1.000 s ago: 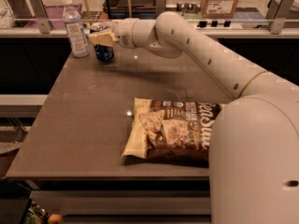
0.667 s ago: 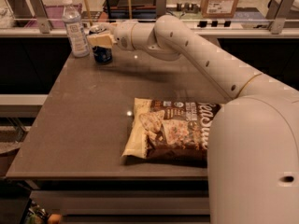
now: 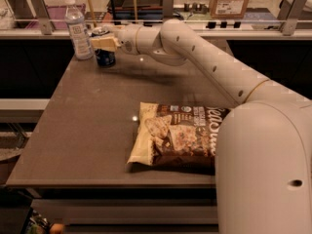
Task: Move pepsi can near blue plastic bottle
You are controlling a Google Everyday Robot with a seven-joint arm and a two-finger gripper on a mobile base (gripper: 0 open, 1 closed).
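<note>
Beige and blocky, your gripper (image 3: 103, 43) sits at the far left of the table (image 3: 87, 130), wrapped across the upper half of the pepsi can (image 3: 105, 58). You cannot tell whether it is clamped on the can or merely around it. The can's dark blue metal base stands on the tabletop, its logo hidden. Just beside it, to the left and apart, stands the blue plastic bottle (image 3: 79, 33): tall, clear, ribbed, with a white cap and a pale label whose print is unreadable. Behind the gripper your smooth white arm (image 3: 195, 52), dotted with small holes, slopes back to the rounded body. Near the front of the matte grey-brown slab lies a crinkled cream-and-brown snack bag (image 3: 180, 135), its lettering partly hidden.
</note>
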